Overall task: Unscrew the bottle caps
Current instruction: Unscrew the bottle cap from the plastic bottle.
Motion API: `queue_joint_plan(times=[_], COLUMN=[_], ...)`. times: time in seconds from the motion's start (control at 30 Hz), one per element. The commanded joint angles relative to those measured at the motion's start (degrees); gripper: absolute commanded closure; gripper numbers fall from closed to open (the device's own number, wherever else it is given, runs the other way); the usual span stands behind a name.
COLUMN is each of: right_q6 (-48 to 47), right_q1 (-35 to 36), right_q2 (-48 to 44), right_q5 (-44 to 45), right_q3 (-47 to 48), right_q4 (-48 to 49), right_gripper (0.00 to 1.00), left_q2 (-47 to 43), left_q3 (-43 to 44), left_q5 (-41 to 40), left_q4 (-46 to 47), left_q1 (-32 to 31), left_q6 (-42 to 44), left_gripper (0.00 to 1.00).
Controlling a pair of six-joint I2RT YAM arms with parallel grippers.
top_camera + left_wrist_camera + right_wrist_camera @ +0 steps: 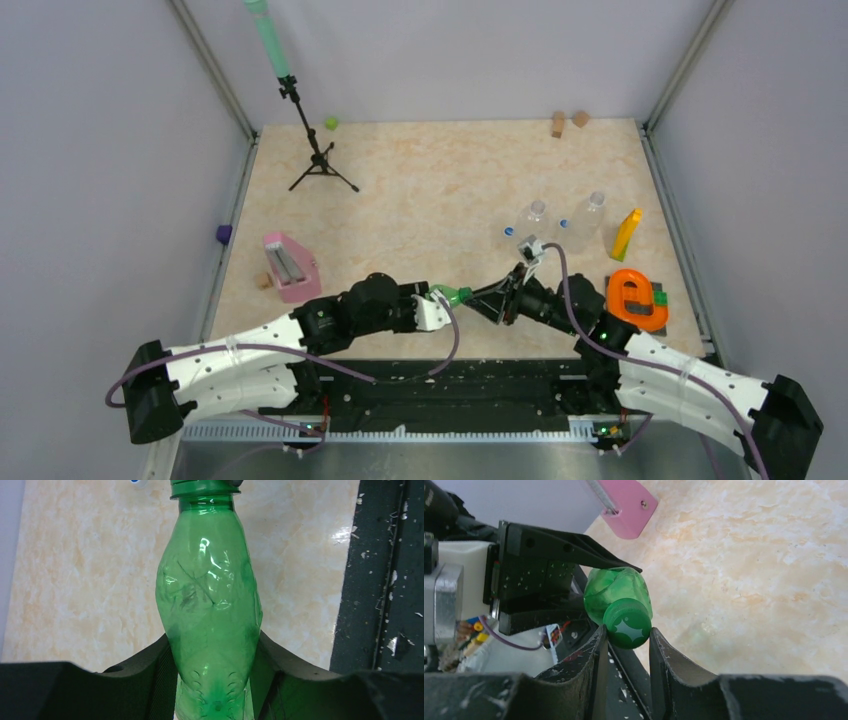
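Left claw (215,641): closed narrow on the lower body of the green bottle (210,590), one finger on each side, both touching the plastic.
Right claw (627,633): closed narrow on the green cap (626,622), with the two fingers pressed against opposite sides of it.
Green bottle: lies roughly level between the two claws, over the front part of the table (420,180), neck toward the right claw. The body is dented and creased.
Green cap: seated on the neck of the green bottle.
Clear bottles (533,217): two, standing side by side on the right half of the table, beyond the right arm.
Blue caps (508,231): two small ones on the table, each just beside a clear bottle.
Yellow block (627,233): tilted, just right of the clear bottles.
Orange loop (637,298): near the right edge, in front of the yellow block.
Pink stand (290,268): on the left side, beyond the left arm.
Tripod (318,165): upright at the rear left.
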Motion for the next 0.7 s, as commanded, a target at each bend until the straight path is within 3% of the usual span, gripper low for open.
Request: queue_joint_plan(times=[0.0,0.2,0.4,0.67], right_q6=[-10.88,-19.44,-24.17,-28.45], right_q1=[0.30,0.34,0.36,0.34], right_q2=[-0.76,1.78,4.69,5.65], right_q5=[-10.26,-13.42,-18.45,-21.68], right_q3=[2.60,6.82,6.21,8.34], right_q4=[0.40,-5.09,-1.96,-4.53], right_gripper=[1.00,1.00,1.00,1.00], left_q2=[-0.93,-1.69,-2.87,-2.00], left_q3=[1.61,2.88,2.48,4.17], left_q5=[9.68,21.81,34.93,38.15], left_q4=[3.03,1.79,2.12,0.92], left_q1=[0.43,5.52,12.66,13.67], left_q6=[-4.38,-6.34,-9.33,-10.32], left_gripper=[1.00,1.00,1.00,1.00])
